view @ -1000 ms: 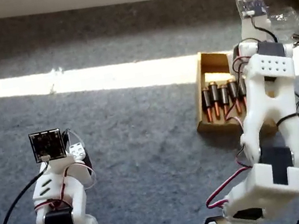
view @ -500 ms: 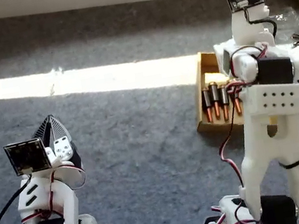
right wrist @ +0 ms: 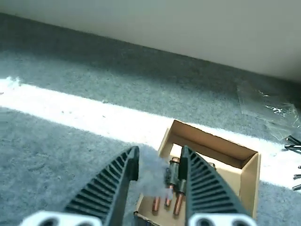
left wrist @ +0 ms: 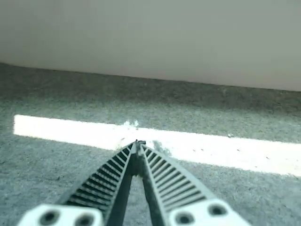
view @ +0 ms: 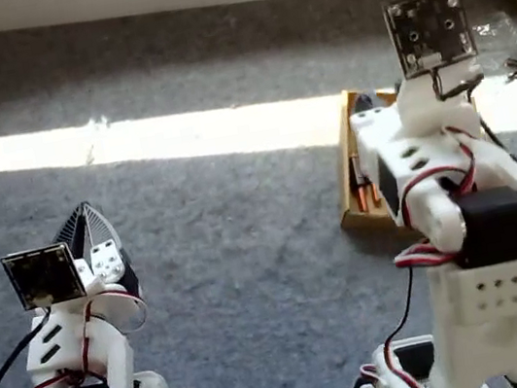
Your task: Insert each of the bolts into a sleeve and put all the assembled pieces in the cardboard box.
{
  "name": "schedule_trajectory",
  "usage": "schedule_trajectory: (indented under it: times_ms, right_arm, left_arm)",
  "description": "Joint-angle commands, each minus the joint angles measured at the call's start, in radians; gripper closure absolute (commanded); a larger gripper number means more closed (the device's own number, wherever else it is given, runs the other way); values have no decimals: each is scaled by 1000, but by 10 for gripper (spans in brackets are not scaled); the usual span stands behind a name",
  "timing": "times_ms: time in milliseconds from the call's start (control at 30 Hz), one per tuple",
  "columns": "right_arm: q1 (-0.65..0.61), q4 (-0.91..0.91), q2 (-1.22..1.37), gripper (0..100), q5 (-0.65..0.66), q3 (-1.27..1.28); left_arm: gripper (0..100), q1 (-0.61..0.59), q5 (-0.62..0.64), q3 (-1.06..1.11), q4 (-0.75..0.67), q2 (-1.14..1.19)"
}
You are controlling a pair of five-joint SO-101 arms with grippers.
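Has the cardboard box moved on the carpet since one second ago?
No. In the high view, the cardboard box still meets the end of the sunlit strip at the same spot, so it has stayed in place.

We take this for a makeshift hobby workspace: grey carpet-like worktop (view: 248, 255), bare pale wall (left wrist: 150, 37), sunlight band (view: 180, 135).

We find no lettering, number, label or sign that we can read: the cardboard box (right wrist: 216, 147) just ahead of the right tool (right wrist: 159, 153) shows plain walls, and any print on the camera board (view: 427, 29) above that tool is too small to make out.
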Motion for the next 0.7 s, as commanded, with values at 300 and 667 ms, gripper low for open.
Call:
schedule_trajectory:
  times_ms: [300,667]
  right_arm:
    - [-38,-5,-389,875,-11,295]
    - [-35,-87,-644,912,-11,593]
  left_arm:
    - [995,110,-3,-44,98,-10]
    - [995,104,-3,-44,192,-10]
